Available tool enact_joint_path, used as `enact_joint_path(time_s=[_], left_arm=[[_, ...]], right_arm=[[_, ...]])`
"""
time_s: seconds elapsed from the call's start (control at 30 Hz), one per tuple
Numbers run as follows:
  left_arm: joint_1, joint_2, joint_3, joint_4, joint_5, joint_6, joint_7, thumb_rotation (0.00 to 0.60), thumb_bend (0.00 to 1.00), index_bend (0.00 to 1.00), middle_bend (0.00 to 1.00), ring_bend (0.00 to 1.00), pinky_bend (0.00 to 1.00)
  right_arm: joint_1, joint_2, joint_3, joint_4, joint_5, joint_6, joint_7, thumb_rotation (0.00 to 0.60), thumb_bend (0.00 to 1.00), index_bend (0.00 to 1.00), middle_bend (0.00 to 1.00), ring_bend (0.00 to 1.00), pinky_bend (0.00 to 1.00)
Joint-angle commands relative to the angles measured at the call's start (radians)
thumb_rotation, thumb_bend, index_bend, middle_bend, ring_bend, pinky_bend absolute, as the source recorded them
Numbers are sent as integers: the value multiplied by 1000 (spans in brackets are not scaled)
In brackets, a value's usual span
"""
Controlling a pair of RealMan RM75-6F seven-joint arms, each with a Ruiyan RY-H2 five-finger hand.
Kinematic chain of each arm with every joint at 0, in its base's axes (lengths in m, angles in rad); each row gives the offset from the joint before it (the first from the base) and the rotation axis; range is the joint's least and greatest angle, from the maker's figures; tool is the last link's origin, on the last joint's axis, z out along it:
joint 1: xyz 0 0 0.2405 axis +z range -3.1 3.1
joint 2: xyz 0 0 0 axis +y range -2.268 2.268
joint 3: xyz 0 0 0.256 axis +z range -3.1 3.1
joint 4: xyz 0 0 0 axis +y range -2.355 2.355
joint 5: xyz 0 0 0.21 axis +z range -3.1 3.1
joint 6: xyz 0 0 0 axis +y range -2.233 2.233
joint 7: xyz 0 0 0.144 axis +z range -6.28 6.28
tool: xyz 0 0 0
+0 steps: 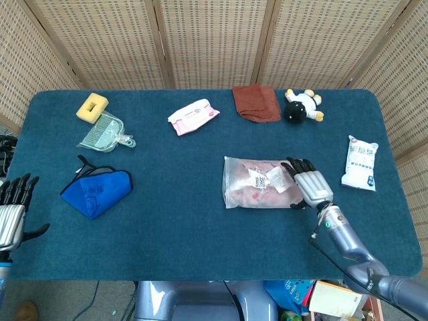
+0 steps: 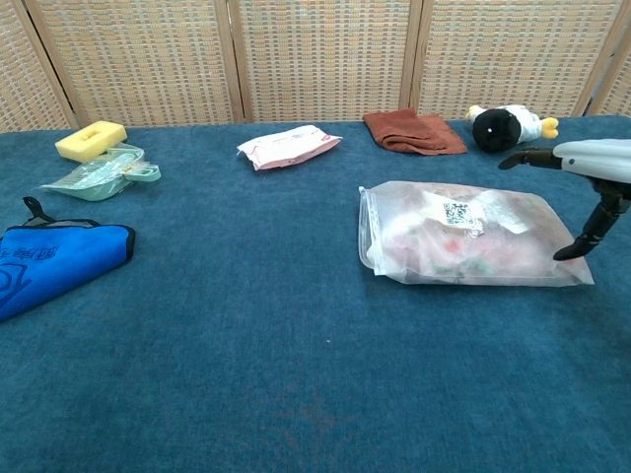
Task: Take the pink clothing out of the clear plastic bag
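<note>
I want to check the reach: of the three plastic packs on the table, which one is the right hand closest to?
The clear plastic bag of pink clothing at mid-table: the right hand hangs at its right end. The other packs lie farther off.

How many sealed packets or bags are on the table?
3: the clear bag of pink clothing at centre right, a pink wipes pack near the far edge, and a white pouch at the right edge.

The clear plastic bag [image 1: 262,182] lies flat right of the table's middle, sealed, with white labels; the pink clothing [image 2: 434,246] is folded inside.
</note>
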Motion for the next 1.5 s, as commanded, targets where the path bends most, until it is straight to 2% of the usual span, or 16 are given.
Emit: enact_joint_path(time_s=[0.03, 0.47, 0.57, 0.6, 0.67, 0.8, 0.83, 0.9, 0.97, 1.1, 1.33, 1.5], left_arm=[[-6, -7, -3, 5, -12, -11, 11, 600, 177, 0, 0, 0, 0], [-26, -25, -16, 25, -64, -51, 33, 600, 178, 0, 0, 0, 0], [-29, -29, -17, 28, -69, -55, 36, 600, 178, 0, 0, 0, 0], [-30, -30, -17, 29, -70, -57, 36, 600, 179, 0, 0, 0, 0], [-32, -31, -17, 30, -72, -59, 38, 600, 179, 0, 0, 0, 0], [-35, -34, -17, 32, -76, -64, 41, 600, 179, 0, 0, 0, 0], [-36, -35, -17, 32, -77, -66, 42, 600, 179, 0, 0, 0, 0], [-38, -36, -16, 32, -78, -68, 43, 600, 179, 0, 0, 0, 0], [-41, -37, -14, 31, -75, -71, 45, 600, 179, 0, 0, 0, 0], [-51, -37, -14, 34, -69, -82, 42, 600, 179, 0, 0, 0, 0], [-94, -15, -27, 38, -43, -118, 26, 600, 179, 0, 0, 0, 0], [-155, 7, -47, 41, 8, -153, 9, 600, 179, 0, 0, 0, 0]], right_arm=[[43, -38, -2, 52, 23, -48, -7, 600, 0, 0, 0, 0, 0], [150, -98, -34, 183, 86, -199, -21, 600, 0, 0, 0, 0, 0], [157, -108, -40, 204, 54, -193, 7, 600, 10, 0, 54, 50, 97], [159, -112, -42, 212, 42, -191, 18, 600, 53, 4, 113, 107, 163], [162, -119, -45, 226, 25, -189, 41, 600, 199, 74, 231, 222, 280], [160, -138, -52, 248, -22, -165, 96, 600, 600, 437, 439, 406, 517], [161, -142, -57, 256, -39, -160, 112, 600, 692, 497, 473, 433, 547], [161, -151, -68, 275, -78, -145, 150, 600, 827, 552, 509, 464, 571], [160, -156, -76, 283, -114, -126, 195, 600, 920, 581, 526, 479, 580], [158, -142, -83, 260, -171, -87, 291, 600, 990, 598, 540, 493, 586], [177, -84, -85, 167, -242, -56, 428, 600, 1000, 606, 544, 497, 586], [214, -39, -59, 59, -255, -61, 472, 600, 1000, 606, 543, 497, 586]])
